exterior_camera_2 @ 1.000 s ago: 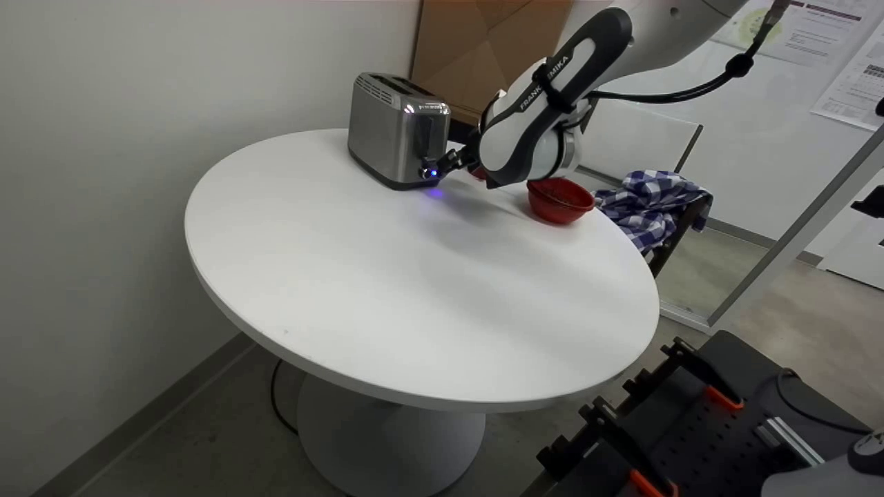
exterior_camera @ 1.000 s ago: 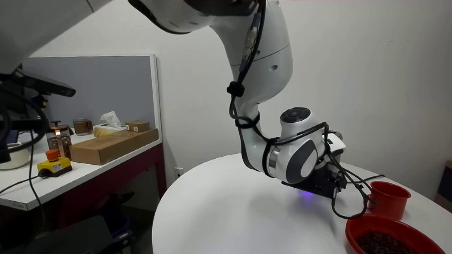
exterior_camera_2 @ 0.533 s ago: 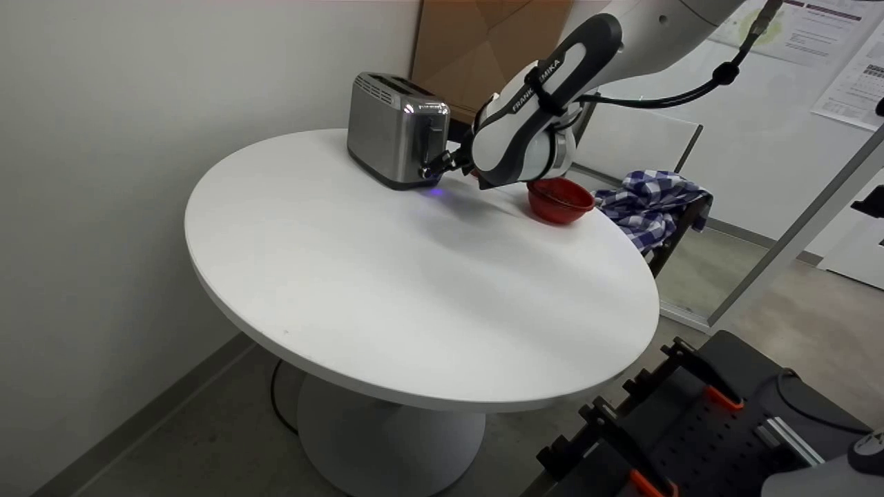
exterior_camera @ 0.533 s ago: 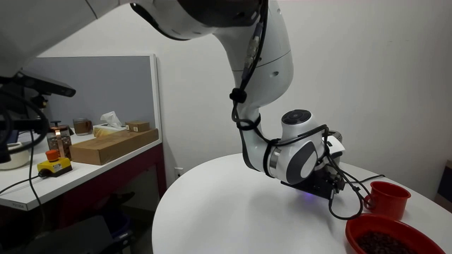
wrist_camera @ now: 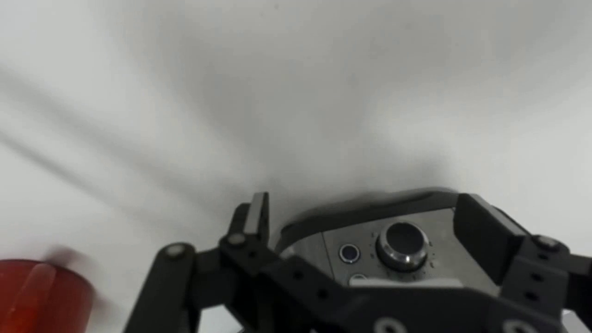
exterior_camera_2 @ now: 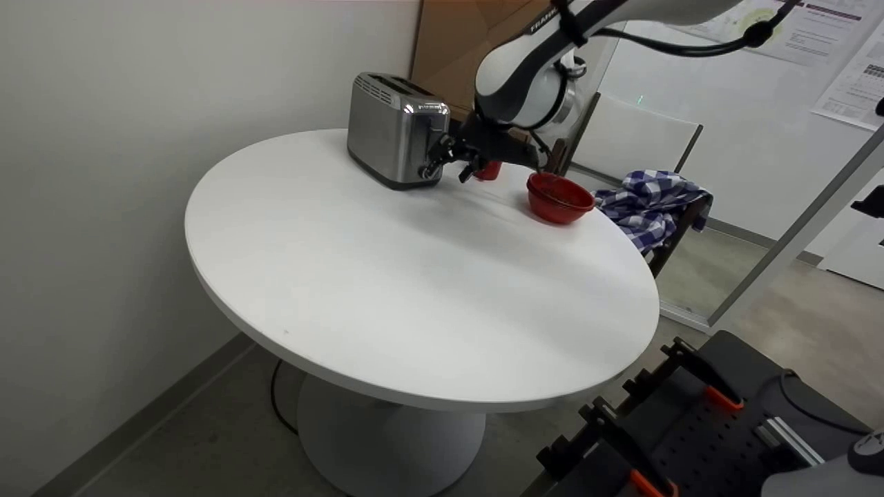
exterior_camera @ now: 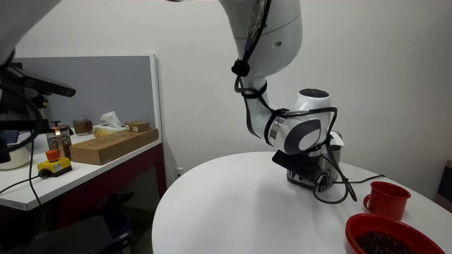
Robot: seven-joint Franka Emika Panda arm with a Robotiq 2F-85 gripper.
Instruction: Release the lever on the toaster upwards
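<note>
The silver toaster [exterior_camera_2: 380,134] stands on the white round table, its control end facing my gripper. A dark lever [exterior_camera_2: 436,128] shows high on that end, partly hard to make out. In the wrist view the toaster's panel [wrist_camera: 446,231] has a round knob [wrist_camera: 404,245] and small round buttons [wrist_camera: 349,253]; the lever is not clearly seen there. My gripper [wrist_camera: 363,203] is open, with its fingers wide apart and nothing between them, pointing down in front of the panel. In an exterior view the gripper [exterior_camera_2: 446,174] is close beside the toaster's end; contact cannot be told.
A red mug [exterior_camera: 390,199] and a red bowl [exterior_camera: 353,233] of dark pieces stand on the table [exterior_camera: 226,211] near the toaster. A wall is behind the toaster. A power cord [exterior_camera: 367,179] runs along the table's far side.
The arm has risen and the wrist has tilted so the gripper points more downward. The fingers now show apart. The blue glow at the toaster's base has gone out.
</note>
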